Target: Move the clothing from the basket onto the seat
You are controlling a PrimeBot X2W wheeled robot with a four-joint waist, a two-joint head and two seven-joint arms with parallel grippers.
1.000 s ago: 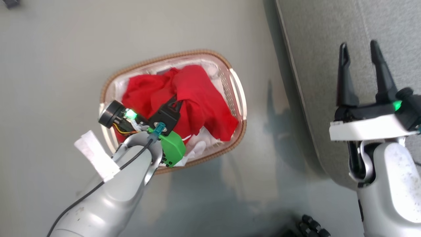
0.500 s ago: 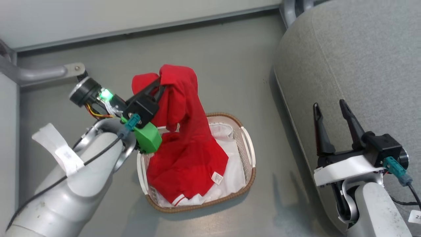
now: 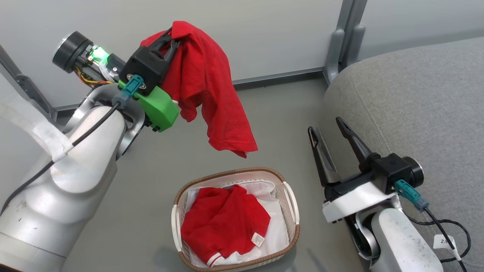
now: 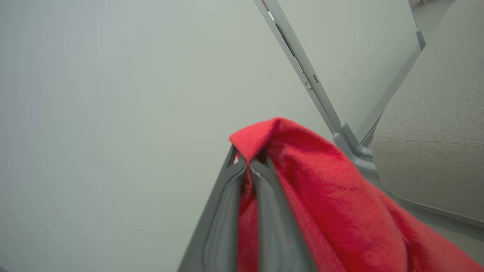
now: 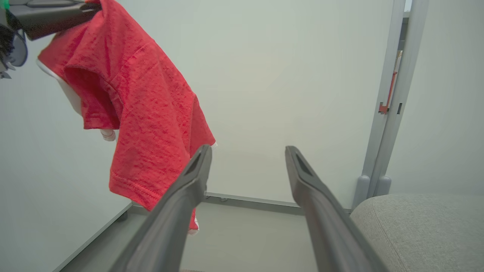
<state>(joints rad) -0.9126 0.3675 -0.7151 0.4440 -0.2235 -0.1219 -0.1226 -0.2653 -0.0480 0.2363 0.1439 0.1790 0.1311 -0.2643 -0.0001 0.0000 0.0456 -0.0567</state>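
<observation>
the red shirt, clamped in the raised left pincer, drapes into the air over the floor, between the wall and the basket; its hem ends well above the basket rim. from the shirt across to the sofa seat the air is open, and the seat top lies bare. the right pincer, fingers spread, stands just beside the seat's front edge, between it and the basket. two grey posts rise at the seat's far corner. the wall seems close behind the shirt, though that gap is hard to judge.
</observation>
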